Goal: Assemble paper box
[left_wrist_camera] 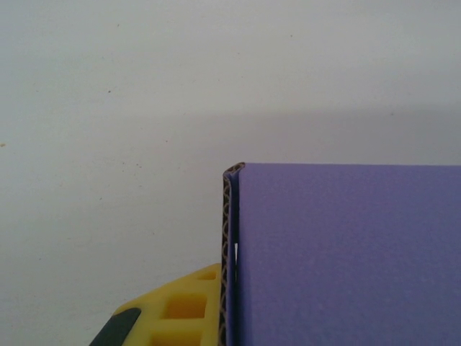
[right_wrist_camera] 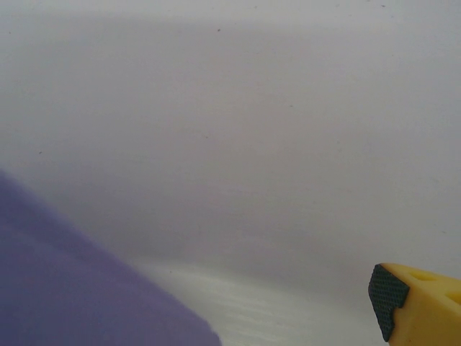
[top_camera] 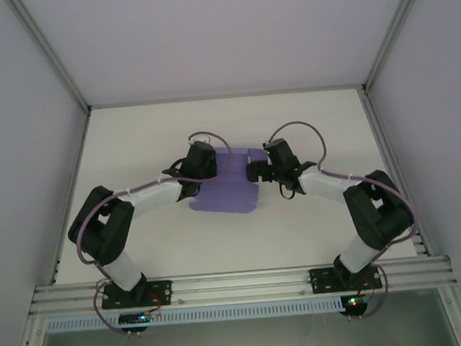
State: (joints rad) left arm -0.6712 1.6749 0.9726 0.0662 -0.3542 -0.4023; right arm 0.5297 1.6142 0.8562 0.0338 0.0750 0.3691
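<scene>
The paper box [top_camera: 228, 187] is lavender-purple card lying partly folded at the table's middle, between the two arms. My left gripper [top_camera: 209, 166] is at its far left part. In the left wrist view a yellow finger [left_wrist_camera: 180, 311] presses against the outside of an upright folded wall with a corrugated edge [left_wrist_camera: 229, 238]; the purple panel [left_wrist_camera: 346, 252] hides the other finger. My right gripper [top_camera: 256, 171] is at the box's far right corner. One right finger [right_wrist_camera: 414, 306] with a black pad stands far to the side, and blurred purple card [right_wrist_camera: 79, 288] covers the lower left.
The white table [top_camera: 149, 139] is boxed in by aluminium frame posts [top_camera: 66, 81] and pale side walls. A metal rail [top_camera: 238, 283] at the near edge carries both arm bases. Cables loop above each wrist.
</scene>
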